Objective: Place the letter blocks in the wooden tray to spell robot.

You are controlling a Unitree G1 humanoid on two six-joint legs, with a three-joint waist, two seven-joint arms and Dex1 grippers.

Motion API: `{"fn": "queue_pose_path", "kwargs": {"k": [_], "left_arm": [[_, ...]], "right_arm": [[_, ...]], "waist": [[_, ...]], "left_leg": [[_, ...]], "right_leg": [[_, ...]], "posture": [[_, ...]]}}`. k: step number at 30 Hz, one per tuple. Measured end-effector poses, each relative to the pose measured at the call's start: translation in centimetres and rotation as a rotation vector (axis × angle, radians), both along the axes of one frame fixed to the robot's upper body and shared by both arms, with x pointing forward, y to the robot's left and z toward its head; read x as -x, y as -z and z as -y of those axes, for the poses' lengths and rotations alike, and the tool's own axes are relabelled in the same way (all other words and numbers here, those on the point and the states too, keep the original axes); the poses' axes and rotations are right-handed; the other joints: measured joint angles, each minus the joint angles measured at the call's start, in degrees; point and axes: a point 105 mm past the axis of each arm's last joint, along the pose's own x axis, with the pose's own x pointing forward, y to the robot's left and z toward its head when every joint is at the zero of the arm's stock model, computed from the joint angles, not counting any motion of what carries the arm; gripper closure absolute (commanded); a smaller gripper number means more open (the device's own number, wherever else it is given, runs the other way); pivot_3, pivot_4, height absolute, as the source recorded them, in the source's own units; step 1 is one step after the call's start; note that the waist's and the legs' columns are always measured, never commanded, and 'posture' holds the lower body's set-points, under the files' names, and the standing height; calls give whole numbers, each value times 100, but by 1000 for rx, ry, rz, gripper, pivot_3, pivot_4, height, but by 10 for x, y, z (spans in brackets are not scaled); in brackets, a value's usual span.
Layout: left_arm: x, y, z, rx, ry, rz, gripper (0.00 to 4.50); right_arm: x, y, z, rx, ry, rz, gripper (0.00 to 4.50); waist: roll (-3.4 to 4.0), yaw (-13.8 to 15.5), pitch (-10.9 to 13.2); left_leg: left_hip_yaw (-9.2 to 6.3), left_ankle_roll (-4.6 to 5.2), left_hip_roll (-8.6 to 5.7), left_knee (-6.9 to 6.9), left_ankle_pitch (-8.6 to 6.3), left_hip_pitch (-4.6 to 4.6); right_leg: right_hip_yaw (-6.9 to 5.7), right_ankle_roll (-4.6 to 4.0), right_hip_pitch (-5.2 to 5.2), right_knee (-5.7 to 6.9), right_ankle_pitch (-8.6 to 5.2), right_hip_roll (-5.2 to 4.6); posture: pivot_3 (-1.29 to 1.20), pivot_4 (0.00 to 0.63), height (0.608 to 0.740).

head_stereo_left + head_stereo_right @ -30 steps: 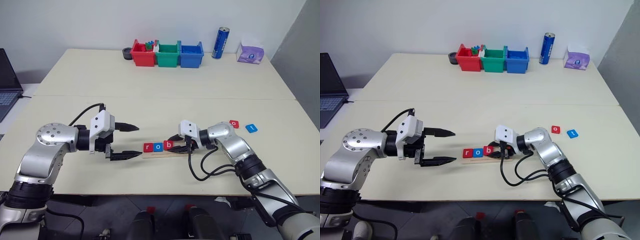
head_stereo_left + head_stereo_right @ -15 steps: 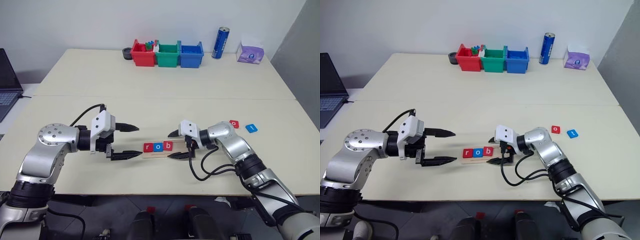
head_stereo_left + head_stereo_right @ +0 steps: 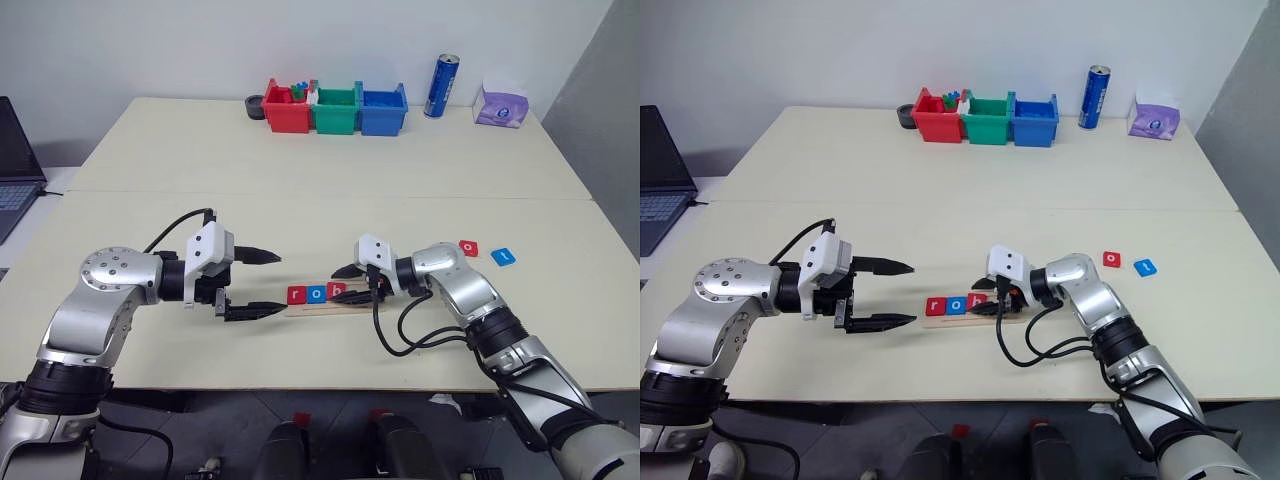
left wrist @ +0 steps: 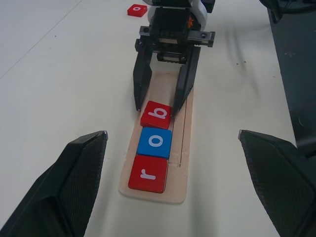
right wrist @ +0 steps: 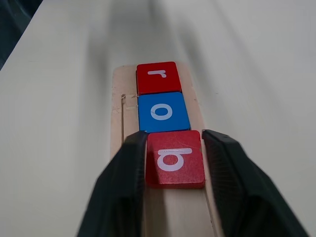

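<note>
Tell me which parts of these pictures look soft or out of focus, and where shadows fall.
Right wrist view: the fingers around the red b block look soft, and the far tabletop blurs. Left wrist view: the left gripper's own fingers loom large and soft, while the wooden tray is crisp. Left eye view: even light, faint shadows under both arms on the table.

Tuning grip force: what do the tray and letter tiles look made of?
Wooden tray: pale unfinished-looking wood, matte, faint grain, a lengthwise groove. Letter tiles, e.g. b: smooth, evenly coloured red or blue with rounded edges and white letters; painted wood or plastic, can't tell which.
</note>
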Motion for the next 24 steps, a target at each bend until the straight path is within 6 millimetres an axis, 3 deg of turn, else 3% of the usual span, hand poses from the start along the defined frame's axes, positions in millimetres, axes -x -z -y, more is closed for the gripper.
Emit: {"fn": "queue_pose_path", "kwargs": {"k": [1, 10, 14, 20, 24], "left_arm": [[0, 0, 0, 0, 0, 0, 0], [0, 0, 0, 0, -1, 1, 0], [0, 0, 0, 0, -2, 1, 0], [0, 0, 0, 0, -2, 1, 0], [0, 0, 0, 0, -3, 1, 0]], "right_arm": [[0, 0, 0, 0, -1, 1, 3724], [2, 1, 0, 8, -18, -8, 3724], [2, 0, -1, -6, -8, -23, 4483], [-11, -16, -5, -63, 50, 9, 4483], [-14, -13, -7, -69, 74, 19, 4483]], "waist": [[0, 0, 0], [0, 0, 0], [0, 0, 0], [0, -3, 0], [1, -3, 1]], "left_leg": [[0, 0, 0, 0, 0, 0], [0, 0, 0, 0, 0, 0], [0, 0, 0, 0, 0, 0], [-1, 0, 0, -1, 0, 0], [0, 0, 0, -1, 0, -3]], "right_leg": [[0, 0, 0, 0, 0, 0], [0, 0, 0, 0, 0, 0], [0, 0, 0, 0, 0, 0], [0, 0, -1, 0, 0, 0], [1, 0, -3, 0, 0, 0]], "posture": [[0, 150, 740], [0, 150, 740], [0, 150, 740], [0, 150, 740], [0, 150, 740]]}}
